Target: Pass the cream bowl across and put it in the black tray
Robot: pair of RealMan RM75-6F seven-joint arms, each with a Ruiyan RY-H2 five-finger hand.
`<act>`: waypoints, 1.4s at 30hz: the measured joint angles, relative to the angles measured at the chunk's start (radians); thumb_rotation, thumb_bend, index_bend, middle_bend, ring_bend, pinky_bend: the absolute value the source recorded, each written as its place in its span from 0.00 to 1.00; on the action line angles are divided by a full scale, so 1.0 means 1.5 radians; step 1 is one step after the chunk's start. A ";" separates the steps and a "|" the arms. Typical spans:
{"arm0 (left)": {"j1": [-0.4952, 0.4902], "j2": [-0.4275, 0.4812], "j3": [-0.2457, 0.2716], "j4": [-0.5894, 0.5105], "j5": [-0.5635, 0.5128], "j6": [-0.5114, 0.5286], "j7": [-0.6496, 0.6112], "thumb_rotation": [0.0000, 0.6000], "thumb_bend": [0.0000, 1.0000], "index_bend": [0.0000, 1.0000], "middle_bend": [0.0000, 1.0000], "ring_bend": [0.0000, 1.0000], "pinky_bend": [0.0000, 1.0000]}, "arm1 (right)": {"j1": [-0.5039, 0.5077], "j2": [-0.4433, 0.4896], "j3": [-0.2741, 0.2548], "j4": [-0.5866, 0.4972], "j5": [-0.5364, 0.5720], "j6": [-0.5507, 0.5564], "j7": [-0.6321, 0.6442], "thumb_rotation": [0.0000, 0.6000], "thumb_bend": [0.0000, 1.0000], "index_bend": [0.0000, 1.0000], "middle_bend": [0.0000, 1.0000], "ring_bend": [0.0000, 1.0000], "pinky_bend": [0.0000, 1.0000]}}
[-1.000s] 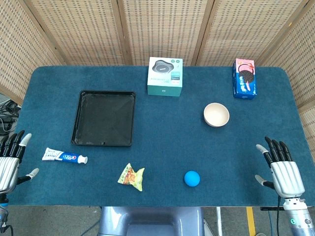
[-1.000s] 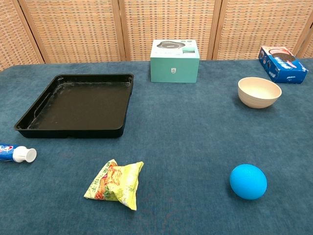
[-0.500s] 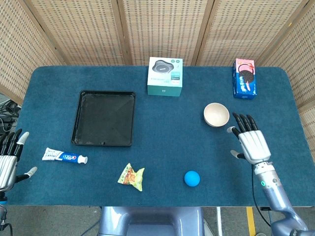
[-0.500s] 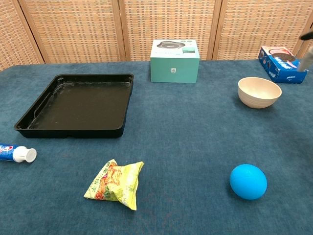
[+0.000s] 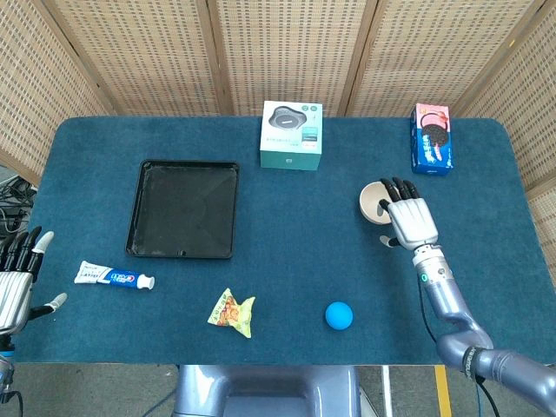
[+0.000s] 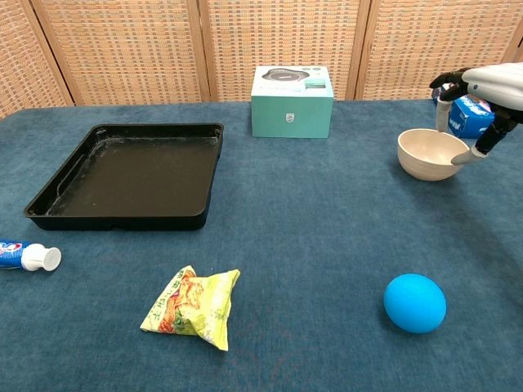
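The cream bowl (image 5: 374, 201) (image 6: 426, 153) stands upright on the blue table, right of centre. My right hand (image 5: 408, 218) (image 6: 484, 91) hovers over the bowl's right rim with its fingers spread, holding nothing; whether it touches the rim I cannot tell. The black tray (image 5: 183, 208) (image 6: 131, 175) lies empty at the left. My left hand (image 5: 17, 276) is at the table's left front edge, fingers apart and empty; the chest view does not show it.
A teal box (image 5: 292, 135) stands at the back centre and a cookie pack (image 5: 431, 139) at the back right. Near the front lie a toothpaste tube (image 5: 114, 277), a yellow snack bag (image 5: 232, 312) and a blue ball (image 5: 339, 314).
My right hand has travelled from the table's front right corner up and left to the bowl's right rim. My left hand and the objects stay put.
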 measured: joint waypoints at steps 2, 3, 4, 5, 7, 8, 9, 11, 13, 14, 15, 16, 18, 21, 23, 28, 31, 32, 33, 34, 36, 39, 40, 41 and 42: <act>-0.002 -0.001 -0.001 0.001 -0.003 -0.004 0.000 1.00 0.07 0.00 0.00 0.00 0.00 | 0.011 -0.013 0.003 0.028 0.008 -0.011 0.010 1.00 0.34 0.50 0.15 0.00 0.15; -0.002 -0.001 -0.001 0.002 -0.004 -0.005 -0.001 1.00 0.07 0.00 0.00 0.00 0.00 | 0.016 -0.018 0.003 0.038 0.011 -0.015 0.014 1.00 0.35 0.50 0.15 0.00 0.15; -0.003 -0.001 -0.001 0.002 -0.006 -0.007 -0.001 1.00 0.07 0.00 0.00 0.00 0.00 | 0.020 -0.024 0.002 0.052 0.013 -0.020 0.020 1.00 0.36 0.50 0.15 0.00 0.15; -0.004 -0.001 -0.001 0.002 -0.007 -0.009 0.000 1.00 0.07 0.00 0.00 0.00 0.00 | 0.024 -0.028 0.001 0.062 0.015 -0.024 0.024 1.00 0.37 0.51 0.15 0.00 0.15; -0.005 -0.002 -0.001 0.002 -0.008 -0.011 0.002 1.00 0.06 0.00 0.00 0.00 0.00 | 0.030 -0.039 -0.002 0.085 0.018 -0.033 0.034 1.00 0.40 0.51 0.15 0.00 0.15; -0.006 -0.002 -0.002 0.002 -0.008 -0.011 0.003 1.00 0.06 0.00 0.00 0.00 0.00 | 0.033 -0.043 -0.003 0.095 0.019 -0.037 0.040 1.00 0.41 0.51 0.15 0.00 0.15; -0.006 -0.002 -0.002 0.002 -0.009 -0.012 0.003 1.00 0.06 0.00 0.00 0.00 0.00 | 0.035 -0.047 -0.006 0.104 0.020 -0.040 0.045 1.00 0.42 0.51 0.15 0.00 0.15; -0.007 -0.003 -0.002 0.002 -0.010 -0.014 0.005 1.00 0.07 0.00 0.00 0.00 0.00 | 0.039 -0.057 -0.012 0.122 0.020 -0.045 0.054 1.00 0.43 0.51 0.15 0.00 0.15; -0.008 -0.003 -0.001 0.001 -0.011 -0.016 0.007 1.00 0.06 0.00 0.00 0.00 0.00 | 0.041 -0.064 -0.018 0.135 0.020 -0.050 0.063 1.00 0.43 0.51 0.15 0.00 0.15; -0.009 -0.004 -0.001 0.001 -0.011 -0.017 0.008 1.00 0.06 0.00 0.00 0.00 0.00 | 0.042 -0.067 -0.020 0.140 0.020 -0.052 0.066 1.00 0.43 0.51 0.15 0.00 0.15; -0.009 -0.004 -0.001 0.001 -0.011 -0.017 0.008 1.00 0.07 0.00 0.00 0.00 0.00 | 0.043 -0.069 -0.022 0.145 0.020 -0.054 0.069 1.00 0.43 0.52 0.15 0.00 0.15; -0.009 -0.004 -0.001 0.002 -0.012 -0.018 0.009 1.00 0.07 0.00 0.00 0.00 0.00 | 0.044 -0.072 -0.024 0.152 0.021 -0.057 0.072 1.00 0.43 0.52 0.15 0.00 0.15; -0.010 -0.005 -0.001 0.002 -0.012 -0.019 0.009 1.00 0.07 0.00 0.00 0.00 0.00 | 0.046 -0.077 -0.026 0.163 0.022 -0.061 0.077 1.00 0.43 0.52 0.16 0.00 0.15; -0.011 -0.006 -0.001 0.003 -0.015 -0.022 0.010 1.00 0.07 0.00 0.00 0.00 0.00 | 0.049 -0.083 -0.029 0.180 0.023 -0.064 0.086 1.00 0.43 0.52 0.16 0.00 0.15; -0.012 -0.006 -0.001 0.004 -0.016 -0.023 0.011 1.00 0.07 0.00 0.00 0.00 0.00 | 0.052 -0.088 -0.030 0.193 0.023 -0.066 0.093 1.00 0.43 0.52 0.16 0.00 0.15; -0.012 -0.005 -0.004 0.004 -0.020 -0.020 0.009 1.00 0.07 0.00 0.00 0.00 0.00 | 0.057 -0.100 -0.034 0.224 0.024 -0.077 0.110 1.00 0.43 0.54 0.17 0.00 0.15; -0.012 -0.006 -0.005 0.005 -0.022 -0.021 0.008 1.00 0.07 0.00 0.00 0.00 0.00 | 0.059 -0.107 -0.038 0.241 0.023 -0.083 0.118 1.00 0.43 0.55 0.17 0.00 0.15; -0.012 -0.006 -0.004 0.005 -0.022 -0.021 0.009 1.00 0.07 0.00 0.00 0.00 0.00 | 0.059 -0.109 -0.039 0.247 0.023 -0.084 0.122 1.00 0.44 0.55 0.18 0.00 0.16; -0.012 -0.006 -0.004 0.005 -0.022 -0.022 0.010 1.00 0.07 0.00 0.00 0.00 0.00 | 0.060 -0.112 -0.040 0.254 0.021 -0.085 0.125 1.00 0.44 0.56 0.18 0.01 0.16; -0.013 -0.006 -0.004 0.005 -0.021 -0.022 0.011 1.00 0.07 0.00 0.00 0.00 0.00 | 0.061 -0.116 -0.042 0.263 0.018 -0.085 0.129 1.00 0.46 0.57 0.19 0.01 0.17; -0.014 -0.007 -0.003 0.005 -0.020 -0.022 0.013 1.00 0.07 0.00 0.00 0.00 0.00 | 0.063 -0.122 -0.045 0.278 0.012 -0.084 0.136 1.00 0.49 0.59 0.21 0.02 0.18; -0.015 -0.008 -0.003 0.004 -0.020 -0.023 0.015 1.00 0.07 0.00 0.00 0.00 0.00 | 0.066 -0.134 -0.050 0.302 0.000 -0.079 0.150 1.00 0.53 0.61 0.23 0.03 0.18; -0.015 -0.008 -0.003 0.004 -0.020 -0.023 0.015 1.00 0.07 0.00 0.00 0.00 0.00 | 0.068 -0.139 -0.051 0.310 -0.003 -0.078 0.155 1.00 0.54 0.62 0.23 0.03 0.19; -0.015 -0.007 -0.003 0.004 -0.020 -0.023 0.014 1.00 0.07 0.00 0.00 0.00 0.00 | 0.069 -0.142 -0.052 0.315 -0.005 -0.078 0.159 1.00 0.54 0.62 0.23 0.03 0.19; -0.015 -0.007 -0.003 0.004 -0.020 -0.024 0.014 1.00 0.07 0.00 0.00 0.00 0.00 | 0.070 -0.145 -0.052 0.319 -0.006 -0.078 0.163 1.00 0.55 0.62 0.24 0.04 0.19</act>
